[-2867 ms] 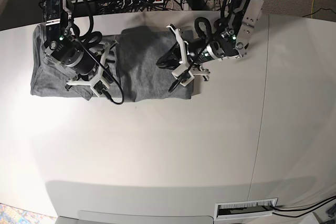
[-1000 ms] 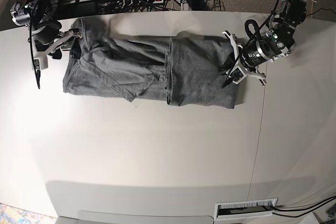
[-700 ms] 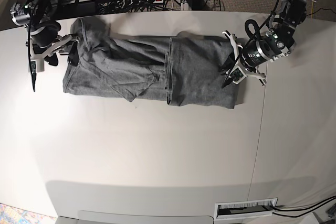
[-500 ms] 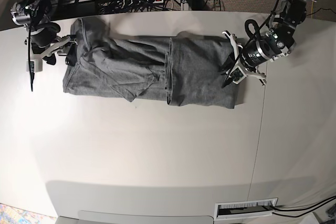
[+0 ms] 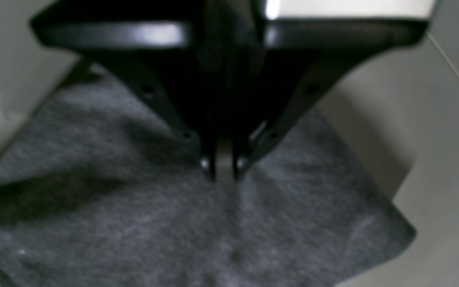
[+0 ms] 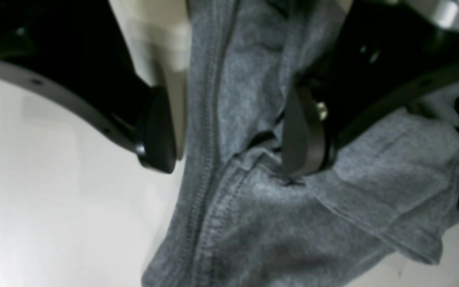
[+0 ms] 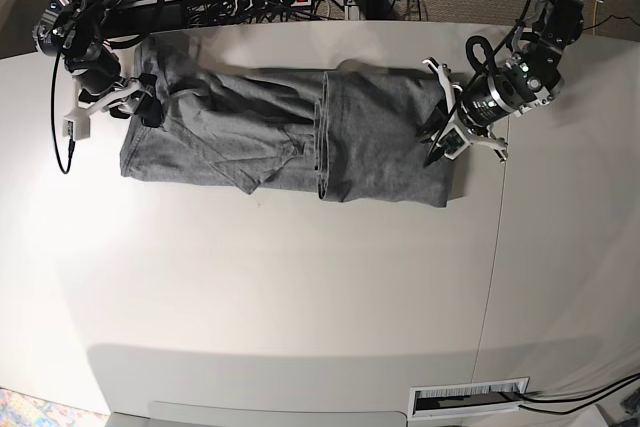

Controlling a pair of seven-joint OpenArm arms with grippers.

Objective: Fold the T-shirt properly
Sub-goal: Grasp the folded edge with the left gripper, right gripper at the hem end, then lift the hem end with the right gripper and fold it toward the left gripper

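**Grey T-shirt stretched between both arms**

The plain heather-grey cotton T-shirt [image 7: 285, 137] lies lengthwise across the far part of the pale desk [image 7: 300, 287], a vertical fold edge near its middle. My left pincer [image 5: 223, 167] is clenched, tips pressed together at the shirt's end in a small pucker of fabric; whether cloth is actually pinched, I cannot tell. My right pincer [image 6: 229, 131] is spread wide at the opposite end, with the stitched hem [image 6: 207, 119] running between its pads.
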